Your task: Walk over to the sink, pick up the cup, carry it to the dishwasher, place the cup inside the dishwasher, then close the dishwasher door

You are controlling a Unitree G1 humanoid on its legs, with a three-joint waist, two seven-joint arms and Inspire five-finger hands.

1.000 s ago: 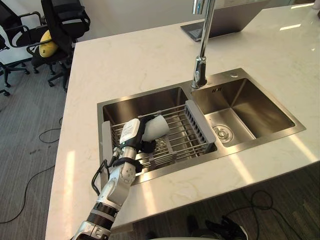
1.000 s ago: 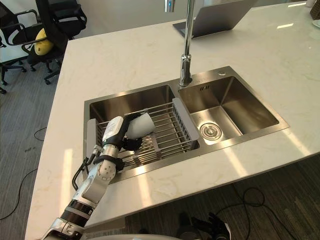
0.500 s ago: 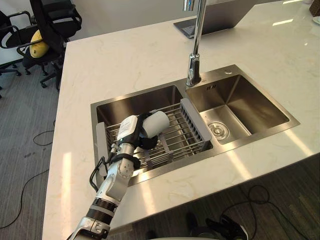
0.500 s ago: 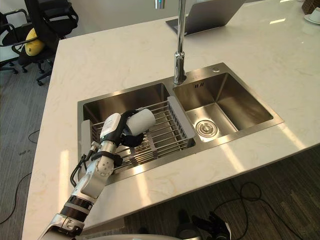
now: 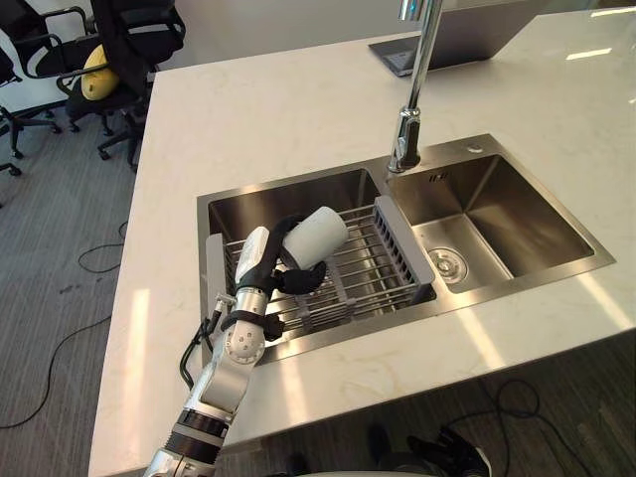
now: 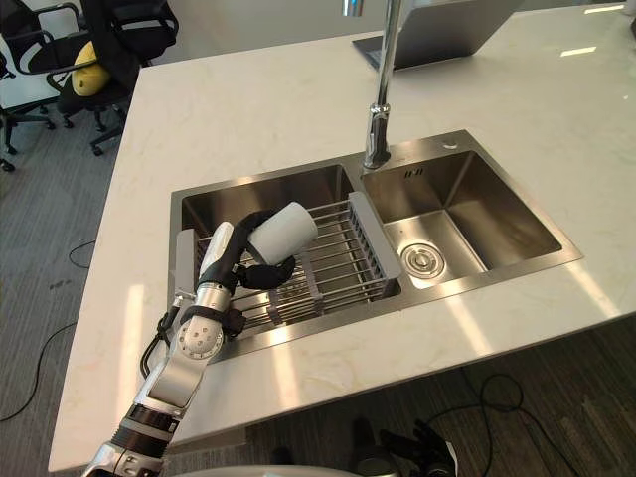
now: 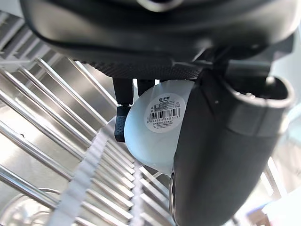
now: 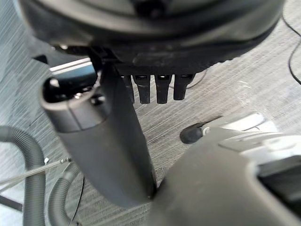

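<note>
Pickup step: the left hand has its fingers curled round the white cup, above the rack in the sink, at eight o'clock from the tap; next it should lift clear and turn the cup upright; the right hand hangs with its fingers relaxed.

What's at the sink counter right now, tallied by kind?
cup, held in the left hand: 1
sink: 1
faucet: 1
dish rack: 1
laptop: 1
Total: 5
</note>
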